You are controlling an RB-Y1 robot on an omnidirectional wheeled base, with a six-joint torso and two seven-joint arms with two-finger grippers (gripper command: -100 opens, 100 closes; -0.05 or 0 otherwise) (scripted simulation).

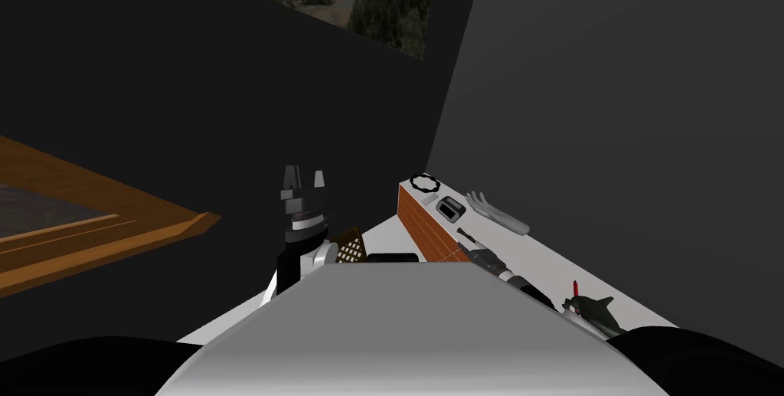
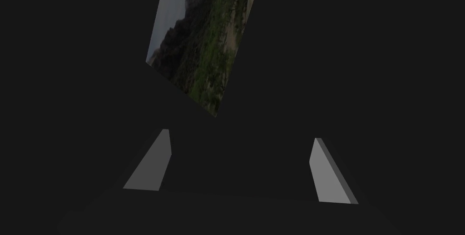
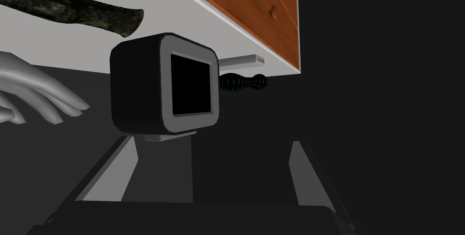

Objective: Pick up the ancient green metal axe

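The axe (image 3: 68, 7) is a dark, mottled green bar lying on the white tabletop (image 3: 190, 18), past a grey model hand (image 3: 32, 89). My right gripper (image 3: 209, 173) is open and holds nothing. It points at a black boxy device with a screen (image 3: 165, 84), which stands between its fingers and the axe's end. In the head view the right gripper (image 1: 464, 234) reaches over the white table (image 1: 551, 261) just short of that device (image 1: 450, 207). My left gripper (image 1: 304, 183) is raised to the left of the table, open (image 2: 240, 168) and empty.
A black ribbed ring (image 1: 423, 181) lies at the table's far end, beyond the device. A wooden drawer front (image 3: 254, 14) forms the table's side. The grey hand (image 1: 498, 213) lies by the wall. A dark finned object (image 1: 596, 312) and a red-tipped one (image 1: 574, 288) sit nearer me.
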